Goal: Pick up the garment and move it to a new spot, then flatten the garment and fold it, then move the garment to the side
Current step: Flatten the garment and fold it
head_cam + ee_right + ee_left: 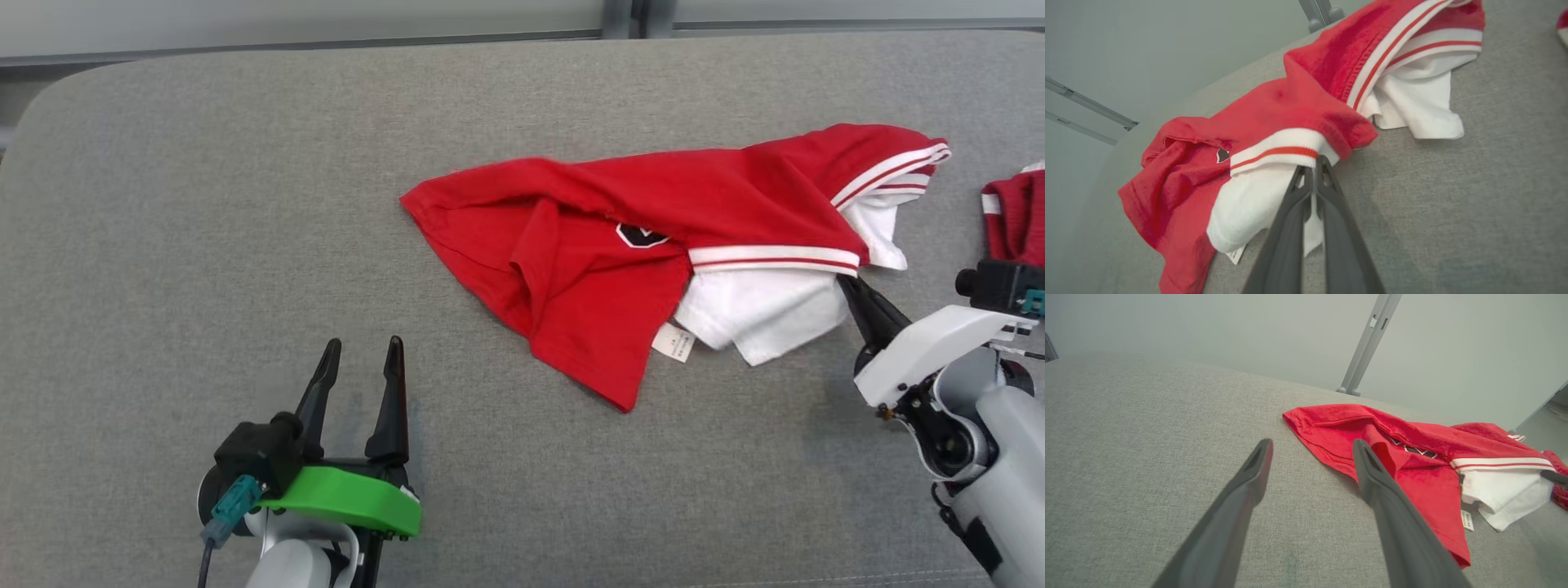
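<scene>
The garment is a red shirt with white striped trim and white sleeves, lying crumpled across the middle of the grey cushion. It also shows in the left wrist view and the right wrist view. My right gripper is shut on the garment at its white sleeve edge, just under the striped cuff; in the right wrist view the right gripper has white cloth pinched between its fingers. My left gripper stands open and empty, apart from the garment's lower left side, also seen in the left wrist view.
A second dark red striped cloth lies at the right edge of the cushion. A care label sticks out from the garment's underside. Grey metal posts stand beyond the cushion's far edge.
</scene>
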You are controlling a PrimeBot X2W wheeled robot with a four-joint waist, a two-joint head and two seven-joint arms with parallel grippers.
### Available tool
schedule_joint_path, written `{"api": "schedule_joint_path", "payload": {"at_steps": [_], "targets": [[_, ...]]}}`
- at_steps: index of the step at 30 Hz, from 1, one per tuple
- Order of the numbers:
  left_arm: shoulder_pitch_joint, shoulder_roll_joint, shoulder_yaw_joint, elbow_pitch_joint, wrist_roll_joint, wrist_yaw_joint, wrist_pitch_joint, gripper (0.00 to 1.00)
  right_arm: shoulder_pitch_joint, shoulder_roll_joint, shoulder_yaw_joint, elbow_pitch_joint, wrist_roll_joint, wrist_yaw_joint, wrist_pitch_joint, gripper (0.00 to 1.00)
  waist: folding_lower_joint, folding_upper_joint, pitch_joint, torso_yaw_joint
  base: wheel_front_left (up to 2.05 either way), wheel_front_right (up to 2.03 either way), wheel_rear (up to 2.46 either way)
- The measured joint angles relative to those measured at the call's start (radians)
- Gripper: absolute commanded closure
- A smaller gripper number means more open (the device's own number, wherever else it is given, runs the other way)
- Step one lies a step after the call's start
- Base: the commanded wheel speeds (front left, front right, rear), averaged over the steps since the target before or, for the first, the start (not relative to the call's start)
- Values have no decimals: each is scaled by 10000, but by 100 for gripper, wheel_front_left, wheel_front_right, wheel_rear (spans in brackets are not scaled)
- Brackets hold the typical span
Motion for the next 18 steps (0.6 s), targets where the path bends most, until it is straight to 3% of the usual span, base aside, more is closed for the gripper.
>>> {"api": "schedule_joint_path", "payload": {"at_steps": [5,10,18], "targets": [[73,-2,67,-33,-4,2,-2,0,837,-811,-644,-1553,21,2,1346,100,0,0,-111,-510,0,0,0],[71,-2,-23,-25,-4,-13,-2,0,1710,-1166,-1714,-2514,-171,0,2516,100,0,0,-185,-904,0,0,0],[-93,-4,-272,182,-4,-100,-2,0,1746,-180,-2863,-1342,-1979,0,2573,100,0,0,-39,-758,0,0,0]]}}
